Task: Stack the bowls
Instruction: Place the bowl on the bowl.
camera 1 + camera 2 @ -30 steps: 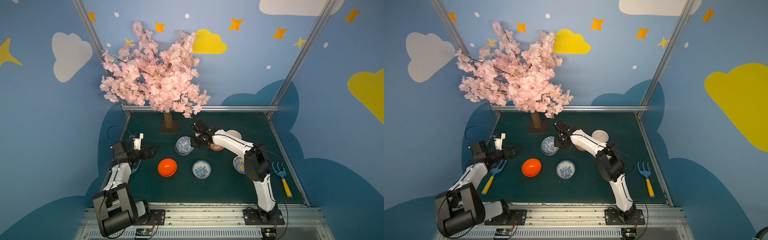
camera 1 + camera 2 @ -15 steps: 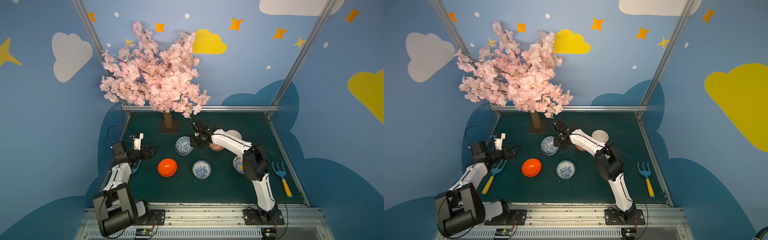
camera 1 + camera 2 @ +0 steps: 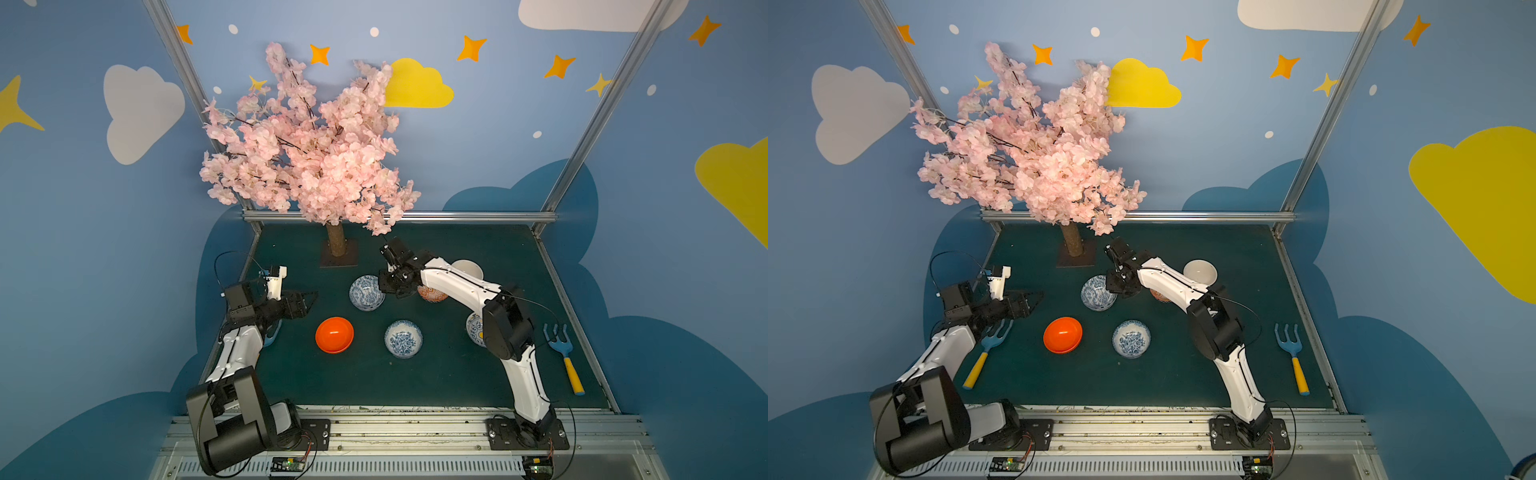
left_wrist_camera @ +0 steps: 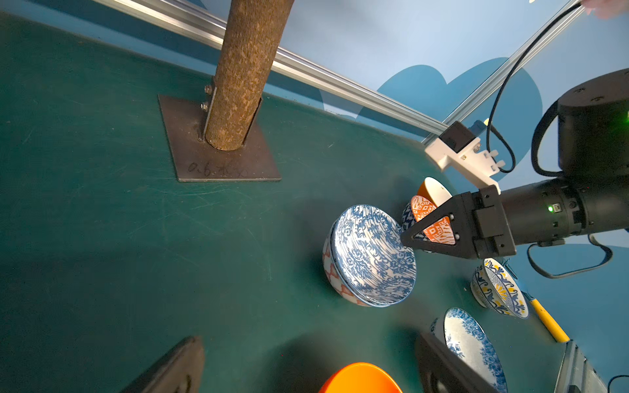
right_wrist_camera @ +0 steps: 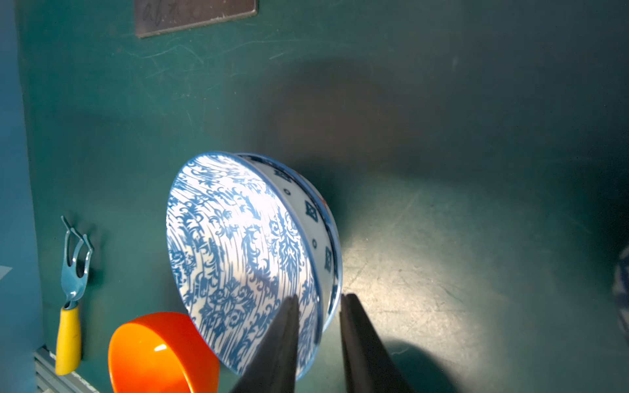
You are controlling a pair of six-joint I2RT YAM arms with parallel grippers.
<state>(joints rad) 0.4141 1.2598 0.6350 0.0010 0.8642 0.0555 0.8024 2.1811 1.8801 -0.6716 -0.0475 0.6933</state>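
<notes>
A blue-and-white bowl point(image 3: 366, 292) point(image 5: 238, 251) sits nested in an orange-white lattice bowl point(image 4: 332, 272) at mid-table. My right gripper point(image 3: 388, 286) point(image 5: 318, 299) straddles its rim, one finger inside and one outside, with the jaws slightly apart and a gap beside the rim. My left gripper point(image 3: 311, 297) point(image 4: 306, 371) hovers open and empty at the left. A glossy orange bowl point(image 3: 334, 334) and a second blue-and-white bowl point(image 3: 403, 338) stand nearer the front. Another lattice bowl point(image 3: 432, 293) and a blue-yellow bowl point(image 4: 498, 287) are partly hidden by the right arm. The cream bowl point(image 3: 1200, 272) stands behind.
The pink blossom tree's trunk point(image 3: 336, 245) rises from a metal base plate just behind the nested bowls. One blue fork with a yellow handle point(image 3: 1292, 357) lies at the right edge, and another fork point(image 3: 988, 349) lies under the left arm. Metal frame rails border the green mat.
The right gripper's jaws have parted from shut on the blue-and-white bowl's rim. Both arms stay about where they were.
</notes>
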